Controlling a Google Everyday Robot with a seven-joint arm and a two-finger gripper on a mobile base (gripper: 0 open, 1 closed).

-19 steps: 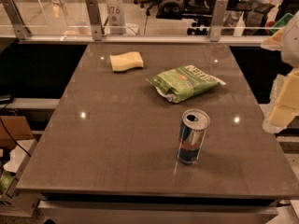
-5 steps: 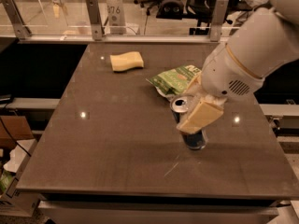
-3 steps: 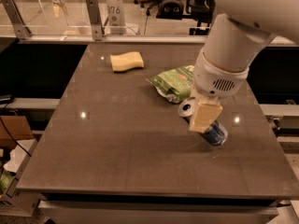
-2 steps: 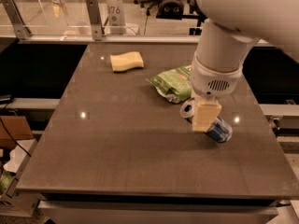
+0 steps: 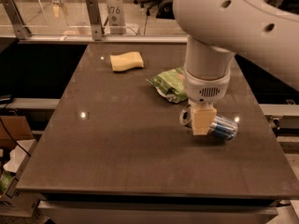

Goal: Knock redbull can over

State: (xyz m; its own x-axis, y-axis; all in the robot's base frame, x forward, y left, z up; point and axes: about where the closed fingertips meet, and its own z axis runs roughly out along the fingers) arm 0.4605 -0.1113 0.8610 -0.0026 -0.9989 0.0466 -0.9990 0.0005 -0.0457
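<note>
— What lies closest on the tabletop (image 5: 117, 148)?

— The near half of it is plain dark brown surface with a couple of small light glints. Off its left edge, lower down, some brown cardboard (image 5: 16, 129) shows.

— And the redbull can (image 5: 223, 128)?

— It lies on its side on the right part of the tabletop, about midway back. The blue and silver body points right, and the silver top faces left, partly hidden.

— Where is the gripper (image 5: 202, 125)?

— Right at the can. Its tan end hangs straight down in front of the can's top end and covers part of it. It looks to be touching the can, or very nearly. Whether the gripper is spread or pressed together I cannot tell; from here it reads as one tan block.

— What is above it?

— The white arm (image 5: 233, 17). A thick round wrist rises from the gripper, then a broad link sweeps up and off to the right.

— Farther back?

— A green chip bag (image 5: 168, 82) lies just behind the wrist, its right side hidden by it. Beyond that, towards the left, a yellow sponge (image 5: 126, 61) sits well apart from the bag. At the far edge stand metal posts (image 5: 93, 17) with clear panels between them.
</note>
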